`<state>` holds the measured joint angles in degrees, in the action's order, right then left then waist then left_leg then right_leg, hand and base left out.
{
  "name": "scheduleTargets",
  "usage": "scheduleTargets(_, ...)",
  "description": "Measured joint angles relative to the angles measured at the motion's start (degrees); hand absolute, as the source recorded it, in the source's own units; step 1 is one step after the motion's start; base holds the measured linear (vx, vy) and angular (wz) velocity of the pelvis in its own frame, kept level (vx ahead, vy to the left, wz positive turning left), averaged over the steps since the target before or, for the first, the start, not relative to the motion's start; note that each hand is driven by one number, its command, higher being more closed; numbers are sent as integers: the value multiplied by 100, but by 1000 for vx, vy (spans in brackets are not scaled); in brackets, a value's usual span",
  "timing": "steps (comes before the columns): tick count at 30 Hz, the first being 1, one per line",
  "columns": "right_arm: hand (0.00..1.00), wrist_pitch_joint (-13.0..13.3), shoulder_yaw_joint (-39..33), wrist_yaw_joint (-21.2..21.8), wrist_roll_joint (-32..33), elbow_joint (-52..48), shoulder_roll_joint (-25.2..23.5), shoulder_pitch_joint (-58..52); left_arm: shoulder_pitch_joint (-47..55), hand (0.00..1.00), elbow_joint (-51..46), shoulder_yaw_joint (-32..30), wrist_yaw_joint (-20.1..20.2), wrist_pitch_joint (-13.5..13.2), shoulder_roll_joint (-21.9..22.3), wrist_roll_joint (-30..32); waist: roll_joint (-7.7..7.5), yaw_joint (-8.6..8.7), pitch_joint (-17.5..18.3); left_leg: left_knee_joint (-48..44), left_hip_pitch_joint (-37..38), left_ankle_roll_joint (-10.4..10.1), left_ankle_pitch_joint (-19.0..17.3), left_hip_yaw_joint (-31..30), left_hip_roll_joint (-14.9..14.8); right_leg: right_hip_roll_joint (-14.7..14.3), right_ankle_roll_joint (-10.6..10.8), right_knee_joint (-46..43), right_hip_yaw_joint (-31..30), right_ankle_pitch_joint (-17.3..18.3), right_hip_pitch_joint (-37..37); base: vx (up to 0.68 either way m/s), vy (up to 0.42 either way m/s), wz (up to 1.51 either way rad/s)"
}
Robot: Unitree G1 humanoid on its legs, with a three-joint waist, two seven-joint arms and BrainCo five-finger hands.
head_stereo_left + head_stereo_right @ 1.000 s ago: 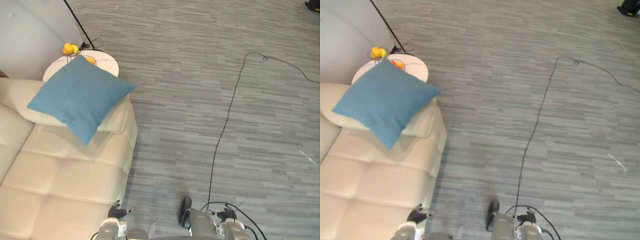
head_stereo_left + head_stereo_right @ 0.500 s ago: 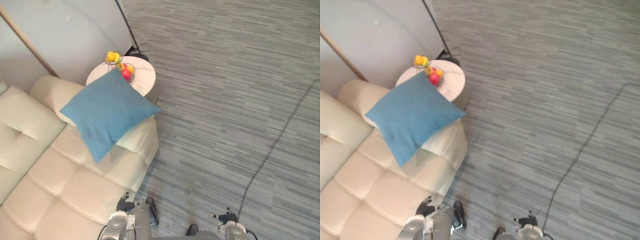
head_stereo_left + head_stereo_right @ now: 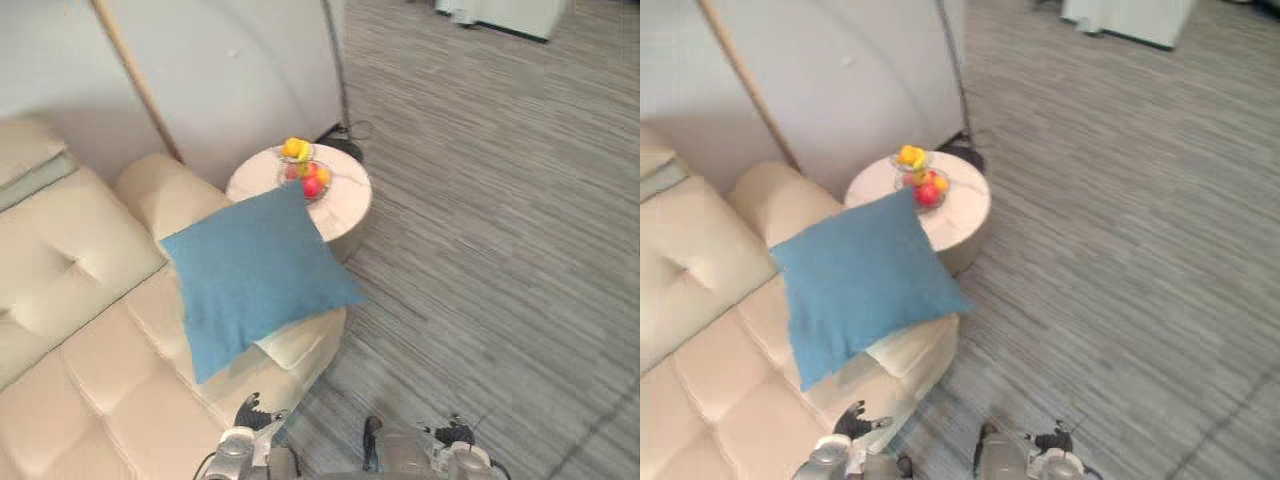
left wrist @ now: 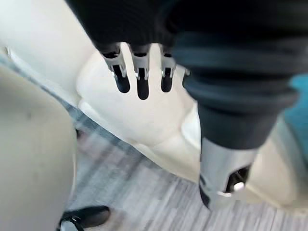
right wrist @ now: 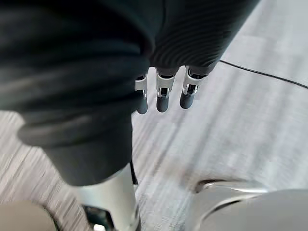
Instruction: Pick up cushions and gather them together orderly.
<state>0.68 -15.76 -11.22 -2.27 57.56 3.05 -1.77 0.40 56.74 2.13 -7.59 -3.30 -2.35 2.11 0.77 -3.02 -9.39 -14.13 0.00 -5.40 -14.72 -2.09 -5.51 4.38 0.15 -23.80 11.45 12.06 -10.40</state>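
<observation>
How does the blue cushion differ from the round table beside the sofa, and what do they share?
The cushion is blue and square; the table is pale and round. The cushion leans tilted on the sofa arm; the table stands level on the floor. The table carries a fruit bowl; the cushion carries nothing. Both sit by that sofa arm.

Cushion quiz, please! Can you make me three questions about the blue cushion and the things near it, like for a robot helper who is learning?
1. True or false: the cushion lies on the floor.
2. What stands on the table? A. bowl of fruit B. lamp C. book
3. Does the left robot hand or the right robot hand hold the cushion?
Key: 1 false, it rests on the sofa. 2 A. 3 neither; both hang open.
</observation>
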Motion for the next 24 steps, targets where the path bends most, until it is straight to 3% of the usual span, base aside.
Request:
scheduleTargets(2,0,5,5,3,5,-2,-44,-2,20,0,-29,-122,-2,-2,90,-1,68,3,41,-15,-102,-115,72,-76,-160,-51,0,35,286,17,117,260,-207,98)
scheduleTargets(5,0,23,1,6,17,-5,-73,-26,24,0,-103,-94,5,-11,109,-1,50,0,78,-211,-309,-136,239,474,-329,-25,-3,328,656,15,494,149,-69,85)
scheduleTargets(8,0,42,-12,3,34,-1,-41,-24,23,0,-108,19,2,-11,75,0,-29,12,155,-71,-405,-83,493,961,-205,155,3,663,925,11,681,148,20,84)
scheduleTargets(11,0,39,2,5,115,72,-73,-37,12,0,-93,178,2,-10,12,1,-70,22,185,-54,-455,-73,585,1080,-92,242,91,1000,1190,-48,950,100,55,67)
scheduleTargets(18,0,51,23,-16,108,195,-57,-11,91,0,108,216,-2,-2,-167,-5,-87,19,340,587,102,-8,1112,1114,36,242,197,1454,1161,-666,1453,73,52,12)
scheduleTargets(24,0,55,24,-75,108,-191,91,59,179,0,-60,84,-19,5,-328,-117,-119,23,529,726,181,0,1122,1115,21,176,205,1622,1034,-857,1504,26,30,-4)
